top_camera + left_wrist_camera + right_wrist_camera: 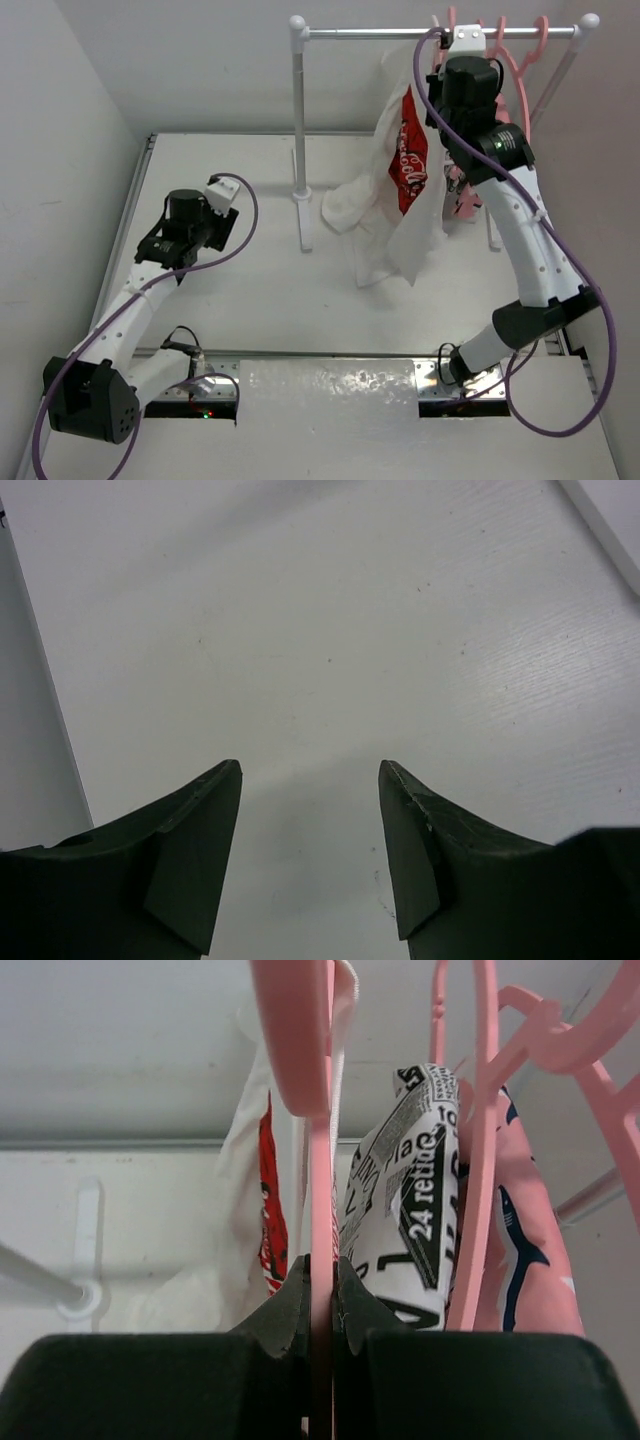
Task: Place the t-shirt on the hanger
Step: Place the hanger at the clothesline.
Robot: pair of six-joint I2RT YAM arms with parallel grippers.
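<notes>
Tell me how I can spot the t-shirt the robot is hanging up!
Look at the metal clothes rail at the back of the table. Near its middle the right gripper pinches a pink hanger, and the t-shirt droops down from there. It is the white one with a red logo patch, unlike the newspaper-print garment and the pink shark-print garment beside it.

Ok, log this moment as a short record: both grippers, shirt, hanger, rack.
left gripper: open, empty, over the bare table
right gripper: shut on the hanger, up at the rail
t-shirt: hanging by the hanger, lower part trailing to the table
hanger: pink, seen edge-on between the right fingers
rack: also carries a newsprint garment and a pink shark-print garment
</notes>
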